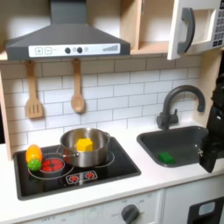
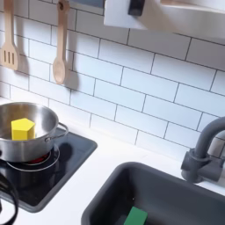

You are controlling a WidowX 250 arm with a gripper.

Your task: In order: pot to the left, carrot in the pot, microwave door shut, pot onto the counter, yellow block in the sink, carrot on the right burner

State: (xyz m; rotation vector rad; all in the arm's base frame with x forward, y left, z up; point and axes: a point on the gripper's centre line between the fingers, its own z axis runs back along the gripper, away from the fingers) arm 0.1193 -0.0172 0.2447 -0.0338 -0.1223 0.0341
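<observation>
Near us in the first exterior view, our gripper hangs over the sink (we cannot tell if its fingers are open). Our pot sits on the cooktop, yellow block inside, carrot beside it. Second exterior view: block in pot.

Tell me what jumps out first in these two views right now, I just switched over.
The shiny pot sits on the black cooktop's right burner in the first exterior view, with the yellow block inside it. The carrot lies on the left burner beside the pot. A flat green piece rests in the dark sink, and the black arm hangs at the first exterior view's right edge.
</observation>
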